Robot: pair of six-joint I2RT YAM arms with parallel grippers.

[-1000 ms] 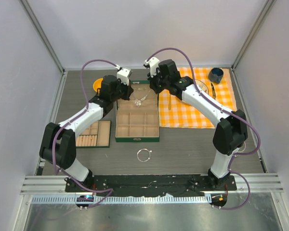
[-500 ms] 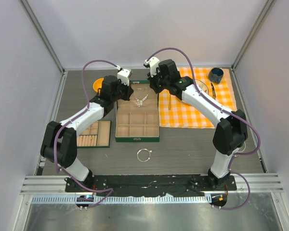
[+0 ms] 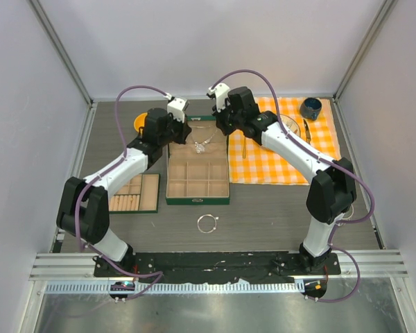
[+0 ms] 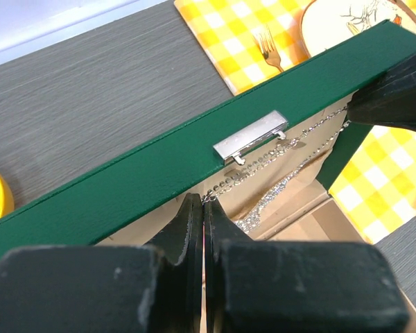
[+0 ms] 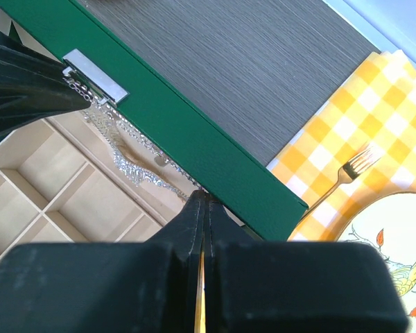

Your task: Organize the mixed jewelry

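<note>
Silver necklace (image 4: 281,182) spans left gripper (image 4: 202,208) and right gripper (image 5: 202,201), both clamped on it. Pulling apart could snap it or snag the clasp (image 4: 252,137).

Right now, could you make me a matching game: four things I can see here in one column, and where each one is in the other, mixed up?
Things
1. chain necklace
2. silver bangle
3. gold fork
4. dark cup

Places
A. on the checked cloth, beside the plate
B. lying loose on the near side of the green box
C. near the cloth's far right corner
D. strung between the left gripper and right gripper, over the box

Pairs: 1-D, 2-B, 3-A, 4-C
</note>
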